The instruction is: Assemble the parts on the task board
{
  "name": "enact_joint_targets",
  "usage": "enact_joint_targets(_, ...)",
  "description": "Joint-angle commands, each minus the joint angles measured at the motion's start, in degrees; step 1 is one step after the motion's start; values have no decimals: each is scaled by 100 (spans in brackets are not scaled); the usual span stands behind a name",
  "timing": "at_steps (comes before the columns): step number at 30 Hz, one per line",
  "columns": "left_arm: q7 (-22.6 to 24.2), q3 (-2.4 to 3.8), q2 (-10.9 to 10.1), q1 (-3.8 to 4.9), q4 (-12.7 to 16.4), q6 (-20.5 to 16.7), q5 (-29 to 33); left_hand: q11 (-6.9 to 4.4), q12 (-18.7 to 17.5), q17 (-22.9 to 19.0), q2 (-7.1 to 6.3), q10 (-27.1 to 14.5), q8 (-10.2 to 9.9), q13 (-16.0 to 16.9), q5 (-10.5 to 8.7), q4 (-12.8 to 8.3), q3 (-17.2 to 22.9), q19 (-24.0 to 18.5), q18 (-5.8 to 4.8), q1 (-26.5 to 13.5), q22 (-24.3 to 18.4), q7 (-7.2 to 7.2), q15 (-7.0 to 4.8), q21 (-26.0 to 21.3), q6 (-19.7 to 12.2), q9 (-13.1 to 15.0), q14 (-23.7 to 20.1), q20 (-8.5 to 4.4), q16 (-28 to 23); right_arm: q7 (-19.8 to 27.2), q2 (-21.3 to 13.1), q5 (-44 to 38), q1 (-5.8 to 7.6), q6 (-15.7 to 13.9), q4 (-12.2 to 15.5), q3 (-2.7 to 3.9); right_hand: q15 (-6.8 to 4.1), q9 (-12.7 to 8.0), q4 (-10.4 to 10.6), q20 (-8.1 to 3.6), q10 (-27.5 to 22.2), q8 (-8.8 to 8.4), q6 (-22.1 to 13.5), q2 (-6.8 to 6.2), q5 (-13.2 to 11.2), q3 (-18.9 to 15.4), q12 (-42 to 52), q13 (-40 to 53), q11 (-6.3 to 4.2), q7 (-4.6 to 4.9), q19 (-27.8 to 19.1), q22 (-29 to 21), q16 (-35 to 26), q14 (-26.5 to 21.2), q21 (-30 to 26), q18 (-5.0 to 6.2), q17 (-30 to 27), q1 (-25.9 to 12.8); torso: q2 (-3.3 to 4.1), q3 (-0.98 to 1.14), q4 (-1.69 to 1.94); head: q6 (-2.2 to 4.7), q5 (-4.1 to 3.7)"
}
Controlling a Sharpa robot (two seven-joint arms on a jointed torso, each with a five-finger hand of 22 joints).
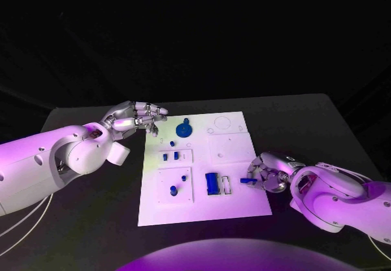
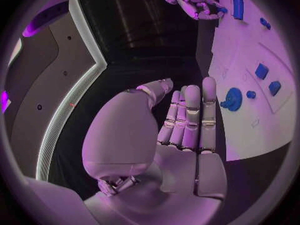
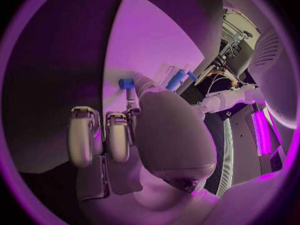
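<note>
Holding a small blue peg (image 1: 247,180) pinched in my right robot hand (image 1: 271,172) at the right edge of the task board (image 1: 236,212), I judge I'm still carrying it above the board. My left robot hand (image 1: 134,117) hovers empty, fingers loosely extended together, at the board's far-left corner near the blue gear (image 1: 184,130). Next I'd need to line the peg up with its socket beside the tall blue block (image 1: 212,183).

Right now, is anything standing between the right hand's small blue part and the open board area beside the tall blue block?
Nothing visible blocks it. The right hand pinches the small blue part at the task board's right edge, with bare white surface between it and the tall blue block. The left hand is at the far corner.
</note>
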Motion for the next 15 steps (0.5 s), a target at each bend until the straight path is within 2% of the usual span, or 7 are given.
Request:
enact_joint_targets(1, 26, 3, 16, 1, 13, 78, 7, -6, 26, -10, 7, -15, 21, -5, 33, -5, 25, 20, 85, -37, -6, 5, 25, -26, -42, 8, -1, 23, -15, 24, 18, 424, 24, -195, 82, 1, -24, 189, -57, -36, 308, 61, 30, -62, 6, 350, 51, 991, -24, 0, 361, 1304, 1, 517, 66, -107, 1110, -425, 3, -1, 3, -4, 6)
enact_joint_targets(6, 24, 3, 16, 1, 17, 81, 6, -6, 26, -10, 7, -15, 21, -5, 33, -5, 25, 20, 85, -37, -6, 5, 25, -26, -42, 8, -1, 23, -15, 122, 70, 650, 40, -334, 143, 1, -17, 245, -52, -37, 316, 75, 38, -153, -4, 468, 61, 1000, -21, 2, 367, 1308, 6, 520, 84, -110, 1121, -681, 4, 3, 6, -14, 14)
enact_joint_targets(15, 23, 3, 10, 1, 25, 87, 5, -6, 26, -10, 7, -15, 21, -5, 33, -5, 25, 20, 85, -37, -6, 5, 25, -26, -42, 8, -1, 23, -15, 114, 182, 832, 45, -363, 164, 2, -11, 289, -38, -34, 317, 79, 45, -212, -10, 556, 54, 999, -15, 9, 365, 1306, 4, 519, 76, -108, 1118, -924, 5, 5, -2, -37, 18)
